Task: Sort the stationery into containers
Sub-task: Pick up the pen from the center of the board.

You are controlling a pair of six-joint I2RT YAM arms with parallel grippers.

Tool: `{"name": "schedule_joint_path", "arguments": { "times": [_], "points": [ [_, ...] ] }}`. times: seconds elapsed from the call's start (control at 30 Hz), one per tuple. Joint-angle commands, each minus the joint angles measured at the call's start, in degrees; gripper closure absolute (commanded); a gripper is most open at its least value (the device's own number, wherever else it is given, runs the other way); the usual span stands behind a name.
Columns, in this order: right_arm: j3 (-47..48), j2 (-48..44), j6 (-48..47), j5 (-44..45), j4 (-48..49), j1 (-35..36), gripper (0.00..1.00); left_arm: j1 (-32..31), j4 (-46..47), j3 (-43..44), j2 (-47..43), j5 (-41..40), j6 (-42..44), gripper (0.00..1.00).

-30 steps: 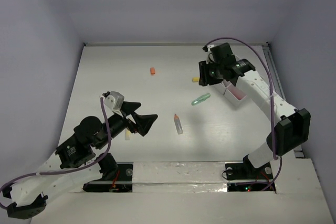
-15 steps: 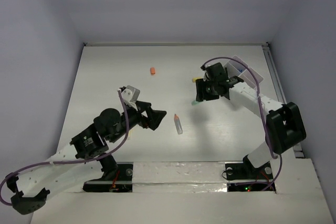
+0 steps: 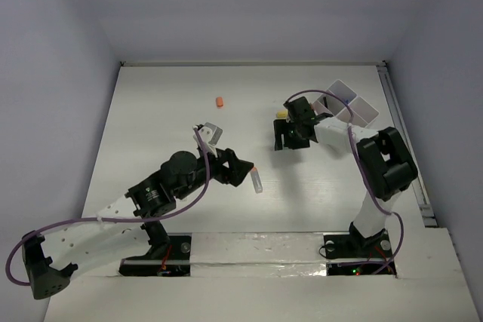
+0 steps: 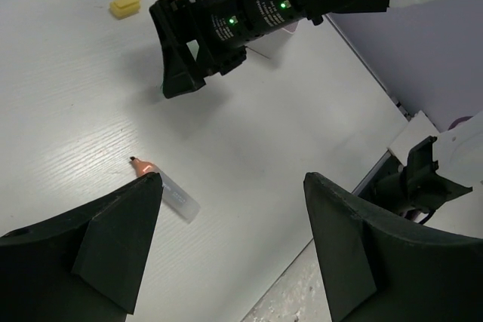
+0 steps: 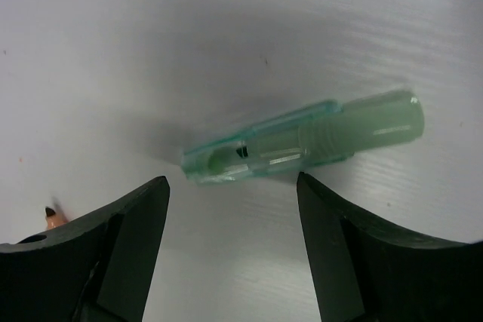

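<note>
The orange-capped grey tube [image 3: 256, 179] lies on the table just right of my open, empty left gripper [image 3: 240, 173]. In the left wrist view the tube [image 4: 172, 195] lies beside the left fingertip, and the gripper [image 4: 232, 180] stands above the table. My right gripper [image 3: 284, 139] is open and low over the green clip, which it hides from the top camera. In the right wrist view the clip [image 5: 302, 145] lies just ahead of the open gripper [image 5: 232, 182], outside the jaws. The white organiser tray [image 3: 355, 103] stands at the back right.
A yellow eraser-like bit [image 3: 281, 113] lies just behind the right gripper and also shows in the left wrist view [image 4: 126, 6]. An orange bit [image 3: 219, 101] lies at the back centre. The table's near edge [image 4: 332, 262] lies well clear of the left gripper.
My left arm has reached to the right, up to the grey tube. My right arm has swung from the tray down and left, over the green clip.
</note>
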Motion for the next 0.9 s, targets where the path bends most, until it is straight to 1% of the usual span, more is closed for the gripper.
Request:
{"name": "schedule_joint_path", "arguments": {
  "times": [0.0,0.2,0.27,0.33,0.47,0.5,0.63,0.67,0.73,0.77,0.8,0.83,0.87],
  "points": [
    [3.66,2.81,0.81,3.28,2.93,0.39,0.25,0.19,4.17,-1.81,-0.60,0.40,-0.80,0.28],
    [8.05,7.46,0.03,5.03,0.65,2.06,0.25,0.19,5.31,-3.74,-1.12,-1.18,-1.33,0.29],
    [9.63,8.78,-0.42,5.56,-0.49,2.94,0.26,0.19,5.66,-4.45,-1.56,-1.62,-1.50,0.29],
    [11.48,10.54,-1.03,6.96,-1.90,4.34,0.31,0.19,6.19,-4.80,-1.65,-2.59,-1.68,0.30],
    [11.84,10.90,-1.56,10.21,-3.31,4.96,0.40,0.19,6.63,-5.50,-2.00,-3.82,-2.47,0.31],
    [11.49,10.64,-1.65,11.26,-3.48,4.96,0.53,0.19,6.98,-5.68,-2.09,-4.00,-2.82,0.32],
    [8.33,8.09,-1.91,14.96,-3.22,4.96,0.55,0.19,8.39,-6.73,-2.27,-4.53,-3.79,0.34],
    [7.54,6.96,-1.91,15.49,-3.14,4.96,0.55,0.19,8.48,-6.82,-1.92,-4.53,-3.88,0.34],
    [5.08,5.63,-1.65,16.81,-2.61,4.96,0.50,0.19,8.56,-6.56,-1.48,-4.18,-3.96,0.34],
    [4.38,5.11,-1.56,16.81,-2.17,4.96,0.46,0.19,8.57,-6.56,-1.13,-4.18,-3.96,0.34],
    [3.06,3.79,-1.21,16.29,-0.60,4.96,0.36,0.19,8.83,-6.56,-0.95,-4.09,-3.96,0.34],
    [2.61,3.35,-0.95,14.46,0.37,4.96,0.31,0.19,9.09,-6.65,-0.86,-3.91,-4.05,0.34],
    [2.52,3.17,-0.69,13.57,1.95,4.96,0.29,0.19,9.27,-6.73,-0.69,-3.91,-3.96,0.34]
  ]
}}
